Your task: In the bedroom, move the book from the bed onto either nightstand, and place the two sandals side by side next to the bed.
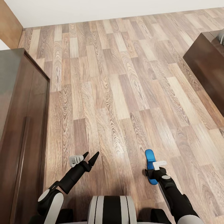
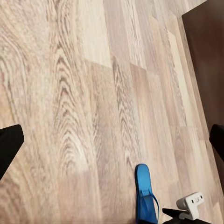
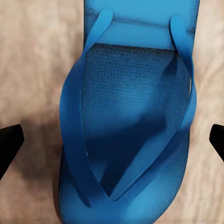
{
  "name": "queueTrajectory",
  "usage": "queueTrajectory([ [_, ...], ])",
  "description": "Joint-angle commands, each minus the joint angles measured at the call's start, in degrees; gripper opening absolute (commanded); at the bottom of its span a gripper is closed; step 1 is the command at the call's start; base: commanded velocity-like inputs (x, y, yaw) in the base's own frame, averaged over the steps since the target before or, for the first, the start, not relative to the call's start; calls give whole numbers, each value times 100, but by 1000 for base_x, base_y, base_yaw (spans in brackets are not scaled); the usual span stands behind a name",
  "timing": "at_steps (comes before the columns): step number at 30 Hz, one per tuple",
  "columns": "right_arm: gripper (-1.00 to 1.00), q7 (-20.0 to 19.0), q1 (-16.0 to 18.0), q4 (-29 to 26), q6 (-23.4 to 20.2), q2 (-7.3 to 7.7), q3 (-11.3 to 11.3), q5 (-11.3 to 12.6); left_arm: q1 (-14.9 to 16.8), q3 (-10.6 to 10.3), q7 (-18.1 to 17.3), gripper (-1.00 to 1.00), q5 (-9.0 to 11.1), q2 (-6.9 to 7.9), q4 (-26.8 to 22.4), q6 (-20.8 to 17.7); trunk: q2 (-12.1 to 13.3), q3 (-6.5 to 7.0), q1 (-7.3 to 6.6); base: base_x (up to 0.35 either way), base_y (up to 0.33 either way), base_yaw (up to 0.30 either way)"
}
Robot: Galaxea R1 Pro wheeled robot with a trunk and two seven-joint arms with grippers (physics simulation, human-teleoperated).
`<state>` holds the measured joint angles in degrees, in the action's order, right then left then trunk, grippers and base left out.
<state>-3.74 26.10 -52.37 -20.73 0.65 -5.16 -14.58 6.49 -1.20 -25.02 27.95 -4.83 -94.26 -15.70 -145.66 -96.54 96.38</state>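
The right tool (image 1: 152,170) hangs spread wide directly over 1 blue sandal (image 1: 151,166) lying on the wood-plank floor (image 1: 124,93), while the left tool (image 1: 89,156), also spread, hovers beside it.
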Motion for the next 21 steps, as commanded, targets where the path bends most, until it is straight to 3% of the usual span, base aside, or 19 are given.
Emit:
queueTrajectory([
  [1,100,-39,1,-10,-28,-2,-11,-58,1,6,-11,100,60,-2,-3,-55,-1,-3,-1,-12,0,0],
  [21,100,-39,1,-11,-28,-4,-11,-61,1,11,-3,100,60,-1,-6,-65,-7,-92,9,-2,0,0],
])
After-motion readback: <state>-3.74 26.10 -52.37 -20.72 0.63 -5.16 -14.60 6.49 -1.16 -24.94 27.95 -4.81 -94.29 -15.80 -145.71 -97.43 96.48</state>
